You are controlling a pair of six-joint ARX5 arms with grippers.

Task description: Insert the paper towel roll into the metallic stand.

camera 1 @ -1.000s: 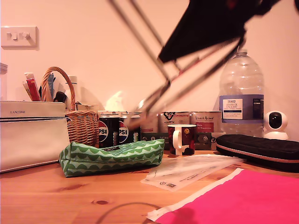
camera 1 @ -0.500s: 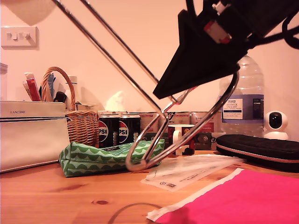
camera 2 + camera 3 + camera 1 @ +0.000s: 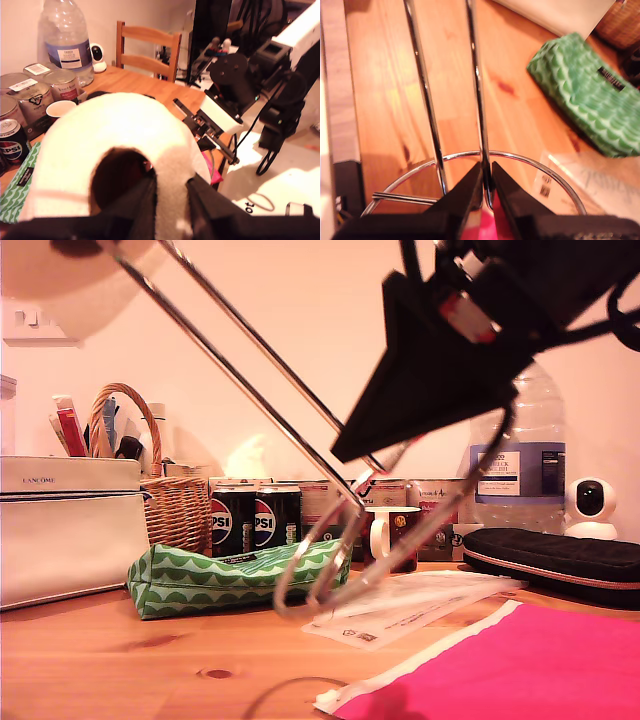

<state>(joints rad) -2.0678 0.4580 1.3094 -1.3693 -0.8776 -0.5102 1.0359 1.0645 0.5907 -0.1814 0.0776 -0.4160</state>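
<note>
Roll (image 3: 75, 280) now over stand (image 3: 330, 490) tip

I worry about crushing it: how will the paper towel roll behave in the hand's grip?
The paper towel roll probably gives easily: my first hand pinches its wall, one finger inside the hollow core, and the paper looks soft and thick. It likely weighs little for its bulk. Being round, it would probably roll if laid on its side.

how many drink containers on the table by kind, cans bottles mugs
Pepsi cans: 2
Water bottles: 1
Mugs: 1
Total: 4
</note>
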